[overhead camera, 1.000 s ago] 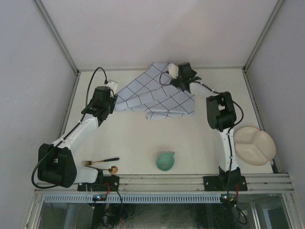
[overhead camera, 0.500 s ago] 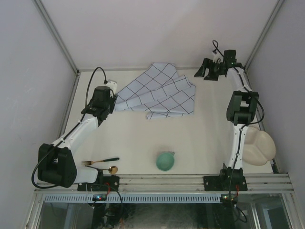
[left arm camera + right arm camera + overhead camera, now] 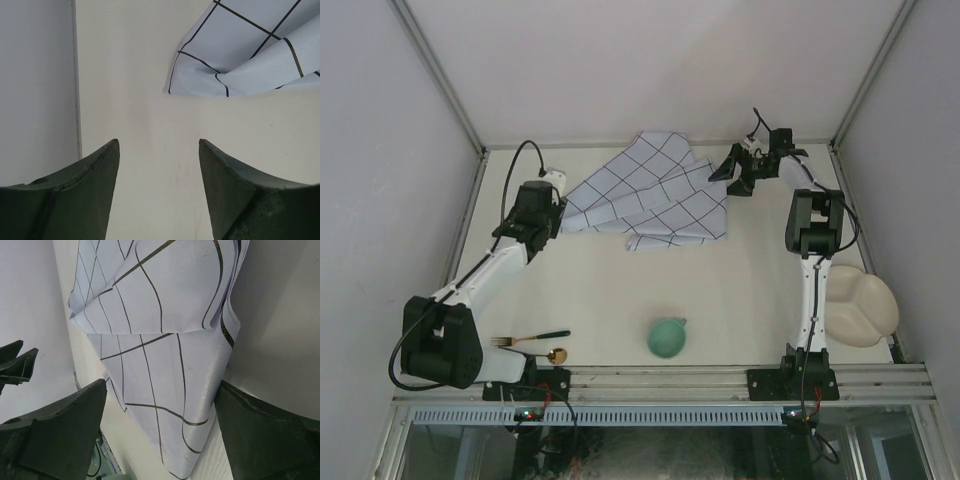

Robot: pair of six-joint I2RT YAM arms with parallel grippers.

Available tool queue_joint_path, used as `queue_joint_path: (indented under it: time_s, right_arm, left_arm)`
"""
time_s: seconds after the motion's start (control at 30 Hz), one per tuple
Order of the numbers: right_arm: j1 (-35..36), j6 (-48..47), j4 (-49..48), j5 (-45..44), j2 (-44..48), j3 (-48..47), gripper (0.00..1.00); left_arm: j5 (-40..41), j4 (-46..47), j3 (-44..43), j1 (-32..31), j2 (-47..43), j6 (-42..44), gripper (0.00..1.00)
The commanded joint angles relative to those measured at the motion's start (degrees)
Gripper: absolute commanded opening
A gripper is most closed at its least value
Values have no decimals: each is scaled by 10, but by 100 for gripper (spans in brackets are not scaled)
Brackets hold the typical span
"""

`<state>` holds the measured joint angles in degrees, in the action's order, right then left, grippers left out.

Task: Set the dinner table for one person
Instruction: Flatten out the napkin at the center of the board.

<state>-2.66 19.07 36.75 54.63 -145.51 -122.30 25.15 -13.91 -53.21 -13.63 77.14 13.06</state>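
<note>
**A:** How far along is the setting?

**B:** Barely begun. The left hand (image 3: 158, 146) and right hand (image 3: 160, 390) both gape wide and hold nothing. Just ahead of them the cloth (image 3: 655, 200) lies rumpled on the desk (image 3: 610, 285) beneath. The plate (image 3: 860, 305), cup (image 3: 667, 337), fork (image 3: 530, 338) and spoon (image 3: 556, 354) sit well behind, unplaced.

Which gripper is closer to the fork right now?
Left. The left gripper hangs beyond the fork on the same side of the table, by the left corner of the checked cloth. The right gripper is off the cloth's far right edge, much farther away.
</note>
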Motion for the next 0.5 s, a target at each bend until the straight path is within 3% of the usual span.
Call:
queue_joint_path:
  time_s: [0.0, 0.27, 0.47]
  right_arm:
    - [-1, -11, 16, -16, 26, -35, 87]
    - [-14, -61, 53, -123, 100, -56, 88]
    - [-9, -52, 38, -128, 120, -53, 89]
  left_arm:
    - [0, 28, -14, 4, 1, -8, 69]
    - [-3, 31, -14, 7, 3, -9, 69]
    - [-5, 31, -13, 9, -1, -9, 69]
